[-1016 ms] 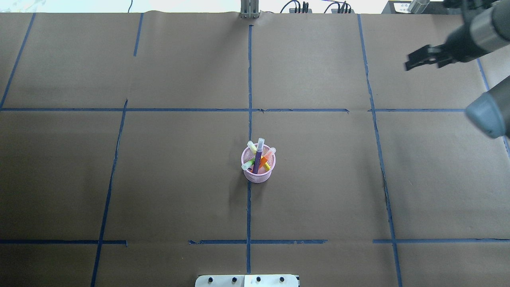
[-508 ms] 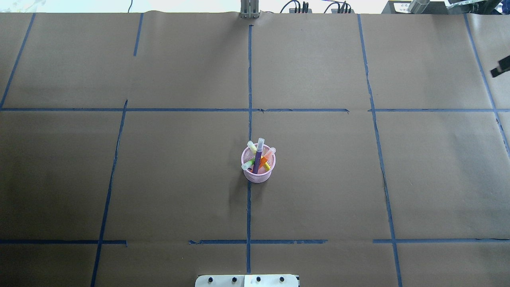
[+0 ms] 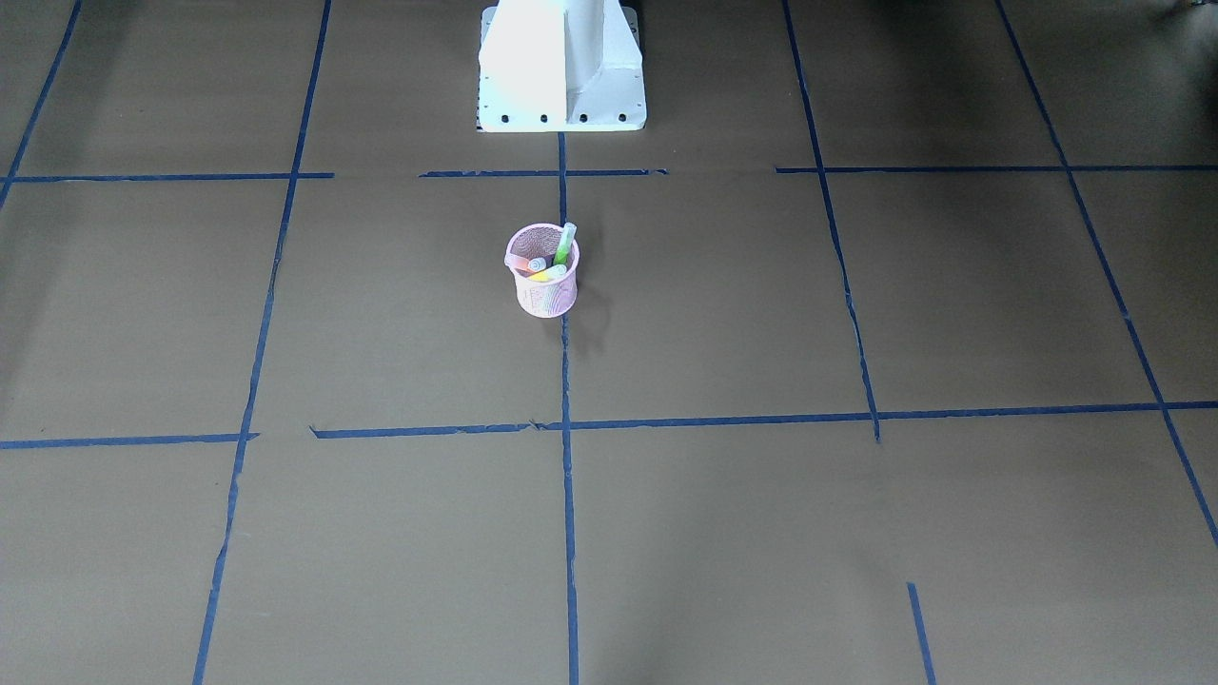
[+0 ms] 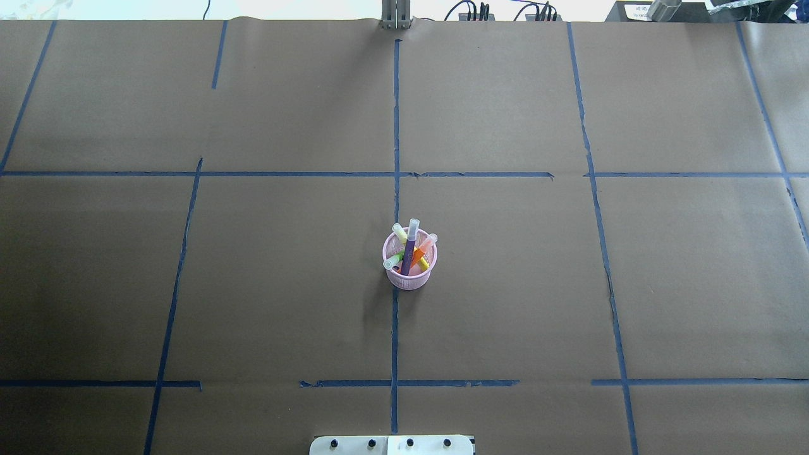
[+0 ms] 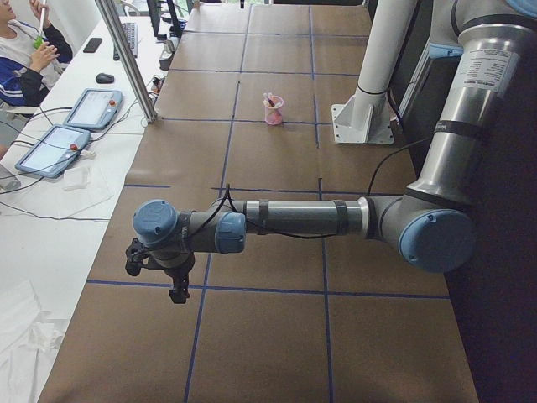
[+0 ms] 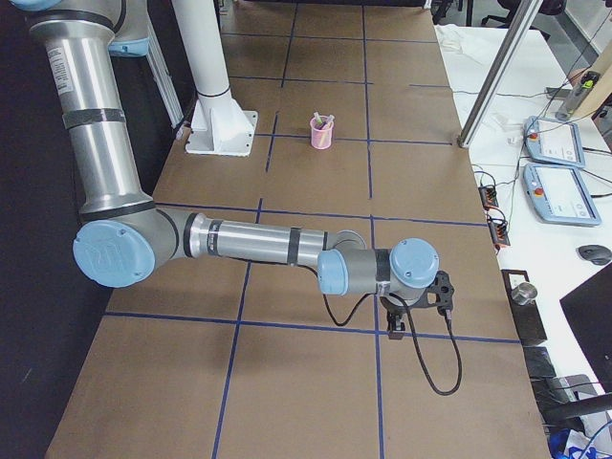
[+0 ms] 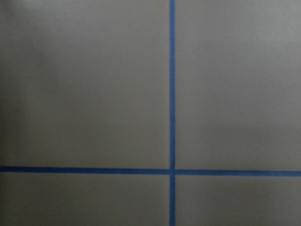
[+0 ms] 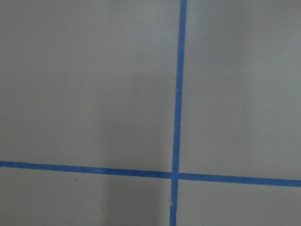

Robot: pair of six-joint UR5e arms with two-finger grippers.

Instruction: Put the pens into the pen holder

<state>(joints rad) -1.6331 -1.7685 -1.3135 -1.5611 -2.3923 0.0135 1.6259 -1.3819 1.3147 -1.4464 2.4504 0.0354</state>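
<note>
The pink mesh pen holder stands upright near the table's middle, on a blue tape line. It also shows in the front view and both side views. The purple pen, the orange pen and the green pen stand in it, pale caps up, beside a yellow one. My left gripper hangs over the table's left end, far from the holder. My right gripper hangs over the right end. Both are open. Both wrist views show only paper and tape.
Brown paper with blue tape lines covers the table. A white post stands at the near edge. Tablets and cables lie on side desks, with metal posts at the table's far edge.
My right arm and gripper have swung out of the overhead view past its right edge. The holder and the pens have not moved.
</note>
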